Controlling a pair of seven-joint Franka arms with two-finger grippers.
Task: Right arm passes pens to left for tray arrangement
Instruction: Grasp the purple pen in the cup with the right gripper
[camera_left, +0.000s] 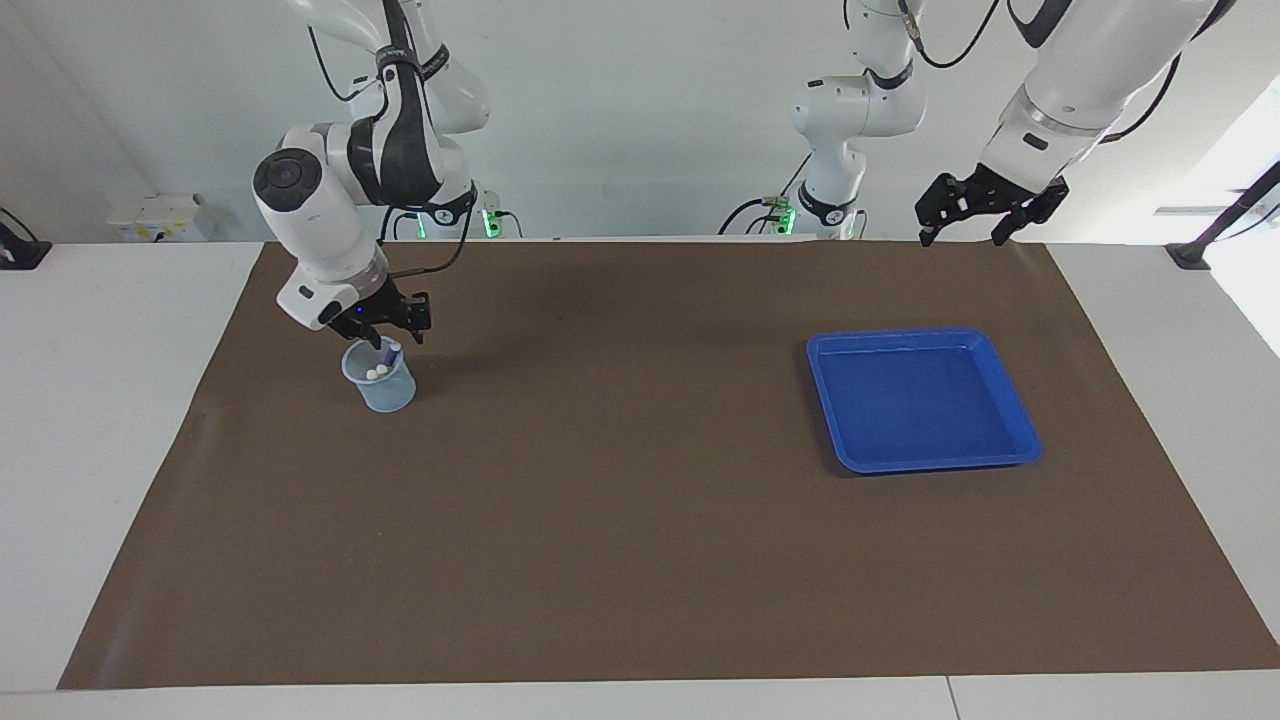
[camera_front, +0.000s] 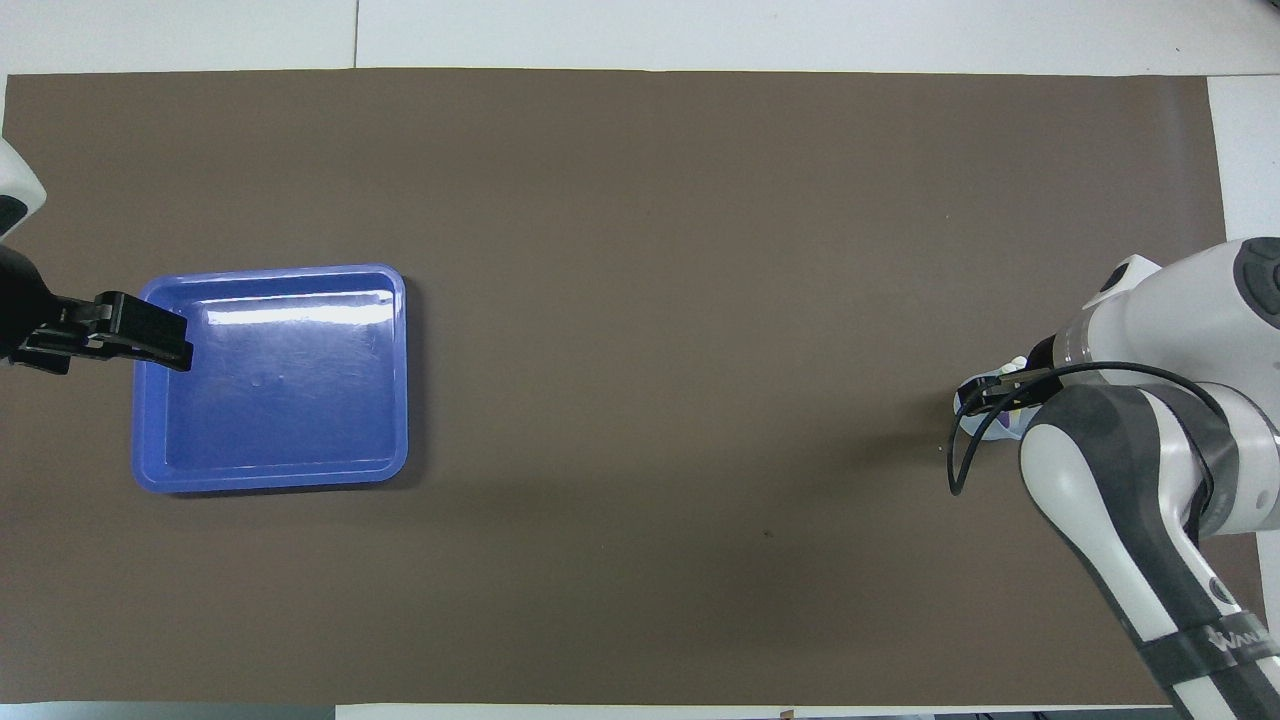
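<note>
The pens (camera_left: 383, 360) stood upright in a small translucent cup (camera_left: 380, 382) on the brown mat (camera_left: 640, 520), toward the right arm's end of the table; in the facing view a purple barrel and 2 pale tips showed above the rim, and the other colours could not be made out. In the overhead view the cup was almost wholly covered by the right arm. The right gripper (camera_left: 385, 338) was at the cup's mouth, its fingertips down beside the purple pen; they had not yet closed on that pen and only flanked it. The tray (camera_left: 922, 400) lay flat toward the left arm's end of the table, well apart from the cup, with no pen in it. The left gripper (camera_left: 968, 232) waited in the air over the tray's outer edge, jaws open and holding nothing. Judgement: the step in hand was the 1st pick, the right arm taking 1 pen from the cup; no handover and no placing were done. The next move would call for a firm pinch on 1 barrel alone, a straight lift clear of the rim so that the light cup is not dragged or tipped, then carriage toward the middle of the mat for the left gripper to take.
</note>
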